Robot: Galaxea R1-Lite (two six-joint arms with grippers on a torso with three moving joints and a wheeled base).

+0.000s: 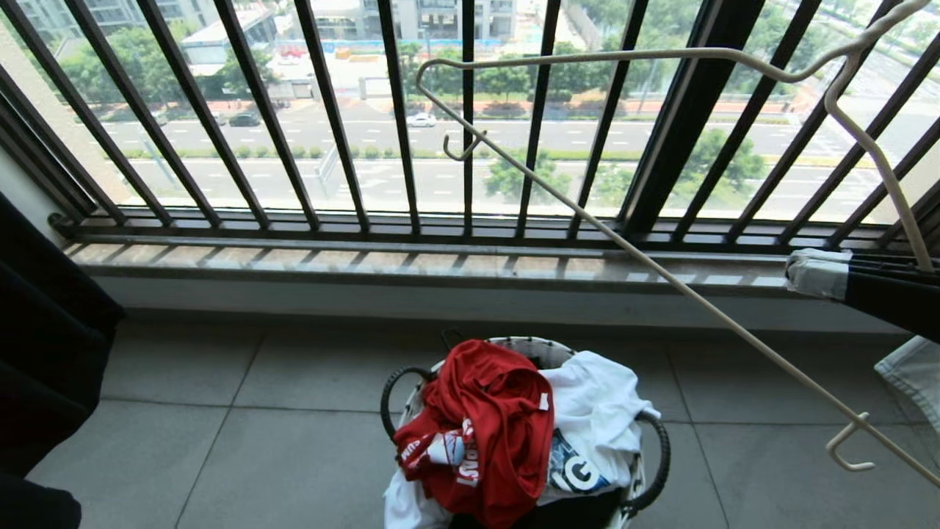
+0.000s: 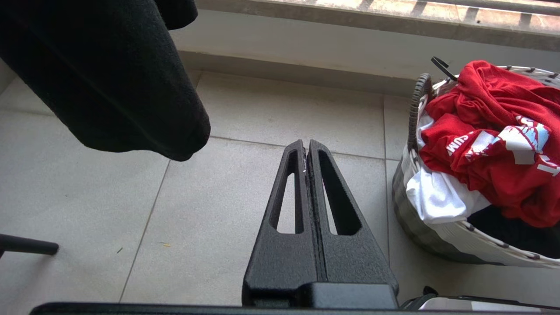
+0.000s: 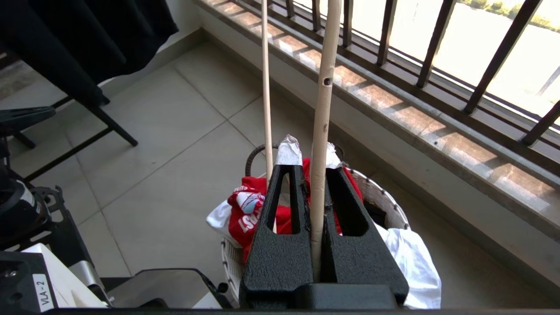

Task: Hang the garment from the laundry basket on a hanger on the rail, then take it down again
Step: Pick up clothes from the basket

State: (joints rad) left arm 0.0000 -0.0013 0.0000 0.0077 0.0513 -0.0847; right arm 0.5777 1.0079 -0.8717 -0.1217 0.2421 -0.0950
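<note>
Held closest to the head camera, the hanger (image 1: 661,272) crosses the right half of that view, a thin cream wire frame with small notch hooks, raised in front of the black balcony railing (image 1: 330,110). Right gripper (image 3: 313,175): fingers clamped on one arm of the hanger, which runs up out of the gap between them in the right wrist view; a second, thinner arm of the frame passes just beside it. White padding shows at the fingertips. In the head view the gripper (image 1: 815,273) enters from the right edge, level with the window sill (image 1: 367,261).

Laundry basket (image 1: 514,344): stands on the tiled floor (image 1: 220,441), near the sill wall, round, with a white rim and a black corrugated handle. The garment (image 1: 485,426), red with white and pale blue print, lies crumpled on top of the basket's contents and spills over the near rim. A white T-shirt (image 1: 598,419) with dark lettering lies beside and under it.

Left gripper (image 2: 307,151): fingers together, holding nothing, above the floor tiles beside the basket and apart from it. Black cloth (image 2: 109,74) hangs nearby.
</note>
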